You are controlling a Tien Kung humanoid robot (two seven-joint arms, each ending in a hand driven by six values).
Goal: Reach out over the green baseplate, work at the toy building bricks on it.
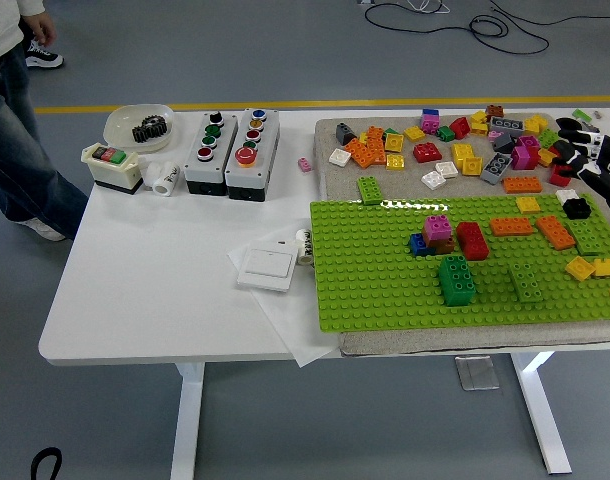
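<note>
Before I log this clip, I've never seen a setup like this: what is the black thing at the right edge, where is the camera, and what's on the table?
The single picture comes from a camera on the robot's head, looking forward and down over a white table. The black shape at the right edge is the robot's right hand, reaching in over the loose bricks; whether it grips anything cannot be told. The left hand is out of view.

A green baseplate carries a few bricks, among them a dark green stack, a red brick and a pink one. To the left are two push-button boxes, a wall switch and a bowl holding a black gear. A person's legs show top left.
</note>
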